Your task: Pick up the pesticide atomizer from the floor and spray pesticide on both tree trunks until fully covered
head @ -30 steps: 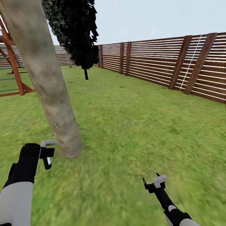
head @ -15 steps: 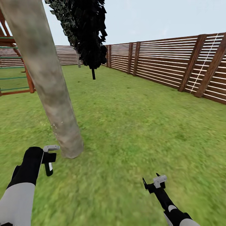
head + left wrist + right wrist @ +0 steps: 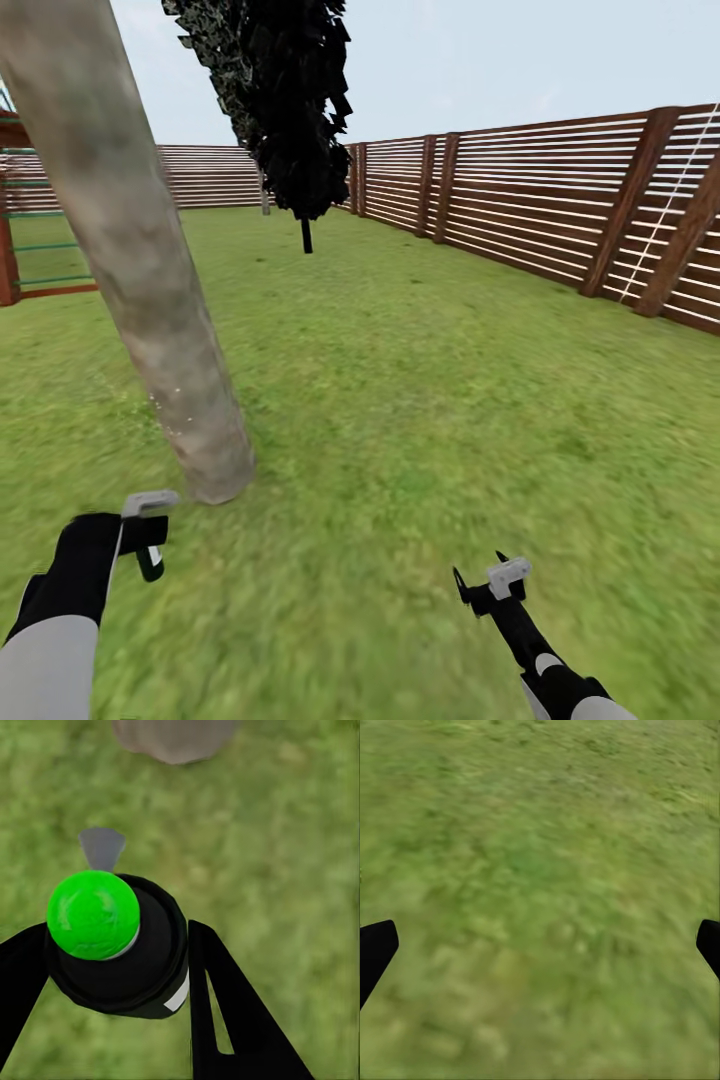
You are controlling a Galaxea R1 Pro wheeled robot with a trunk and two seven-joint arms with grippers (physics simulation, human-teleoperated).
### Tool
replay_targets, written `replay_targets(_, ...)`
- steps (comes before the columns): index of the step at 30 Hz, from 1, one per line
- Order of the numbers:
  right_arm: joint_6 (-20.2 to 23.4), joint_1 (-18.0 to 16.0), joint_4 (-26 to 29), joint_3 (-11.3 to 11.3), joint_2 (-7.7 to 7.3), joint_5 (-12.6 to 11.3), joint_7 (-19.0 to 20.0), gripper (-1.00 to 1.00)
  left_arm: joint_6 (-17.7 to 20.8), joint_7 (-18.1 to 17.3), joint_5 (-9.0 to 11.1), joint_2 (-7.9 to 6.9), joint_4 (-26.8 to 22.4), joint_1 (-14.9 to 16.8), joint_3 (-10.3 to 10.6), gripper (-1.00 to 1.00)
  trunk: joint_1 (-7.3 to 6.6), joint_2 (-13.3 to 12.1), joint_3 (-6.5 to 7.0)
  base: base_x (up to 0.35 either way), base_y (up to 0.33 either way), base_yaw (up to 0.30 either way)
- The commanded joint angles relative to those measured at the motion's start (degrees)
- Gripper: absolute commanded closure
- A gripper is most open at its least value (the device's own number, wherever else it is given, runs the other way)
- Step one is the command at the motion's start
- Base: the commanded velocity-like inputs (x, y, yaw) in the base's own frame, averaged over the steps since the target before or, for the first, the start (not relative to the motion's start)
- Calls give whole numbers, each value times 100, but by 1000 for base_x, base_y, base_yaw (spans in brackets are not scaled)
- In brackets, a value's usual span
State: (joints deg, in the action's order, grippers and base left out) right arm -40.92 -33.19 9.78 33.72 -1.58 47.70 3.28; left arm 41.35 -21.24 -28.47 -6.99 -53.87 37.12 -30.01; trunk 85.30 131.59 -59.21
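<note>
Item count, garden scene
One pale tree trunk point(image 3: 150, 290), one black cone-shaped tree point(image 3: 285, 100), one atomizer point(image 3: 120, 945), two grippers point(image 3: 150, 545) point(image 3: 480, 580).

The thick pale grey-beige mottled trunk point(image 3: 140, 260) runs off the top edge, crown unseen. My right gripper's black fingertips point(image 3: 376, 949) barely show at the edges; grass below blurs.

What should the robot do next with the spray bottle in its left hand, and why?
Probably tip the left gripper up so the pesticide atomizer it grips aims its grey nozzle at the tree trunk. The trunk stands close ahead of that arm on the lawn, while the nozzle looks to point at the grass before its base.
</note>
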Motion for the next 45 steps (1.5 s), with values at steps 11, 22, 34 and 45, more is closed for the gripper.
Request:
replay_targets(11,-30,-3,13,79,-71,3,-373,-100,-116,832,-54,341,91,2,-8,100,0,2,-5,230,-198,110)
replay_targets(22,-13,-3,-21,47,-55,37,-899,-100,-118,840,-43,374,87,1,5,100,0,2,-5,35,-270,0)
replay_targets(34,-12,-3,-28,47,-36,46,-890,-100,-109,849,-35,383,87,3,4,100,0,2,-5,134,-254,196)
replay_targets(45,-12,-3,-28,47,-36,46,-890,-100,-109,849,-35,383,88,6,4,100,0,2,-5,224,-198,275)
